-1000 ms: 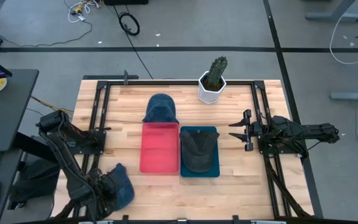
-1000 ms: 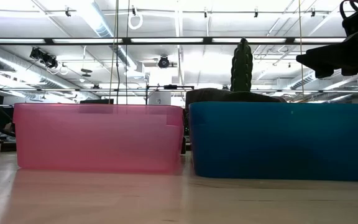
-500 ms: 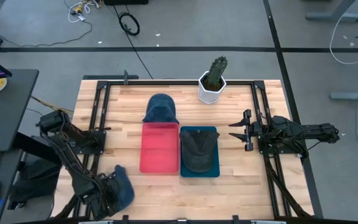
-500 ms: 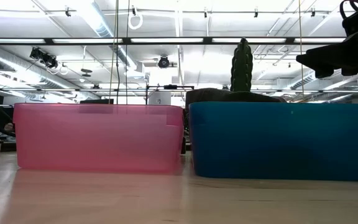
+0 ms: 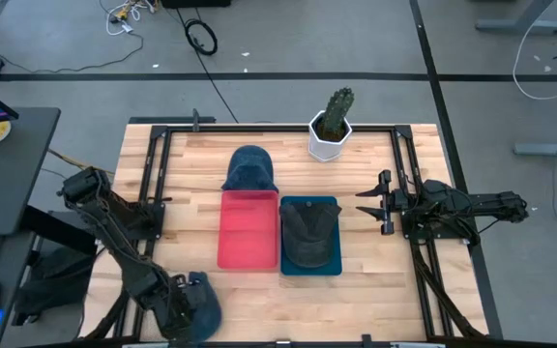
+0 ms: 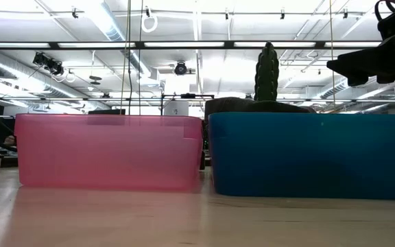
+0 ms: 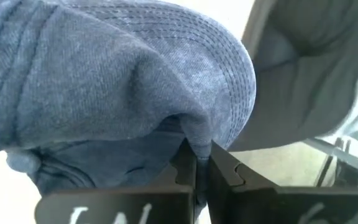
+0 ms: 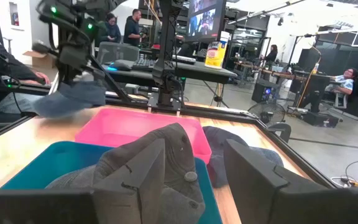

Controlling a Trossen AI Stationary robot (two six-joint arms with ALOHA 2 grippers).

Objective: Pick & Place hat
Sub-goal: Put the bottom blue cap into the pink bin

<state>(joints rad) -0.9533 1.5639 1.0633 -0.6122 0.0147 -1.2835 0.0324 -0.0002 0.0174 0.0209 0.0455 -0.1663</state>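
Note:
A blue denim hat (image 5: pixel 203 307) lies at the table's near left corner, with my left gripper (image 5: pixel 180 309) shut on it. A second blue hat (image 5: pixel 250 168) rests crown up on the wood just beyond the empty pink bin (image 5: pixel 249 230). A dark grey hat (image 5: pixel 309 235) fills the teal bin (image 5: pixel 335 266) beside it. My right gripper (image 5: pixel 364 203) hangs open at the table's right side, fingers toward the bins, holding nothing. My left gripper pinches a fold of the denim hat's crown between its two fingers (image 7: pixel 185 167). The crown bulges beyond the fingers. Whether the hat is clear of the table, I cannot tell.
A cactus in a white pot (image 5: pixel 332 126) stands at the far edge, right of centre. Black rails (image 5: pixel 158 164) run along the table's left and right sides. Bare wood shows near the front edge, before the bins. People sit at desks in the room behind.
My left gripper has shut on a fold of the denim hat's crown while moving toward the table's near edge and slightly right. The hat has shifted with it toward the near edge.

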